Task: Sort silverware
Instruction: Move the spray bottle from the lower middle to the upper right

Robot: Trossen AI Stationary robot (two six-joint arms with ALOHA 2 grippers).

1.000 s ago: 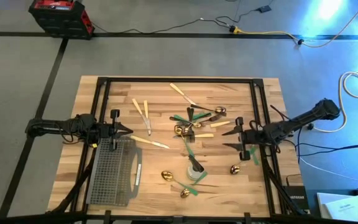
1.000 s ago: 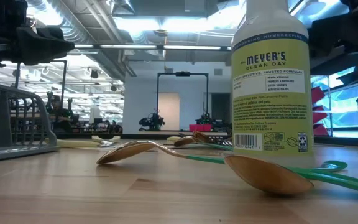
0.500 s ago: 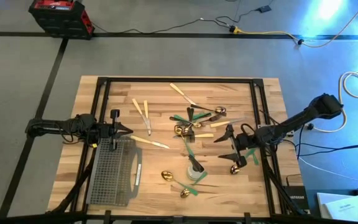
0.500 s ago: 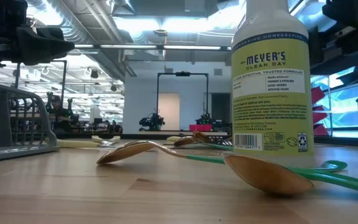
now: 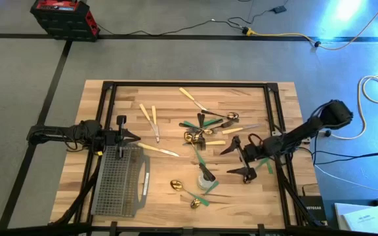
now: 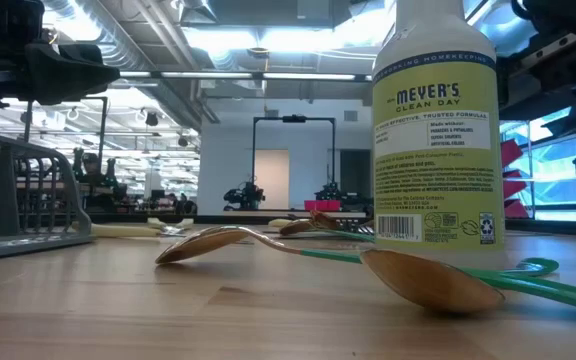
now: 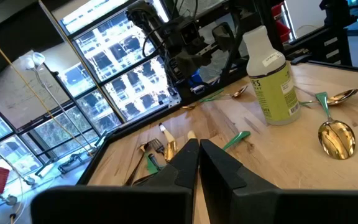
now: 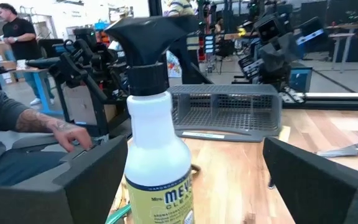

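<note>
Silverware with gold heads and cream, green or dark handles lies scattered on the wooden table (image 5: 169, 98). A tangled pile (image 5: 205, 128) sits at mid-table, cream-handled pieces (image 5: 151, 118) farther left, and spoons (image 5: 176, 185) near the front. My right gripper (image 5: 230, 162) stands open and level just right of the spray bottle (image 5: 206, 174). In its wrist view the gripper (image 8: 222, 186) has nothing between its fingers and faces the bottle (image 8: 157, 124). My left gripper (image 5: 135, 137) is shut and holds nothing, above the far end of the grey mesh caddy (image 5: 120, 180).
The yellow-green spray bottle (image 6: 433, 120) stands upright among green-handled spoons (image 6: 428, 280). A black frame (image 5: 189, 84) runs round the table top. Beyond the table's near side a person's hand (image 8: 61, 134) rests, and another person (image 8: 11, 31) stands farther back.
My right gripper has moved toward the table's left and near edges, closer to the spray bottle, sinking a little. Its fingers have spread wider. It now covers the gold spoon head that lay near the right front.
</note>
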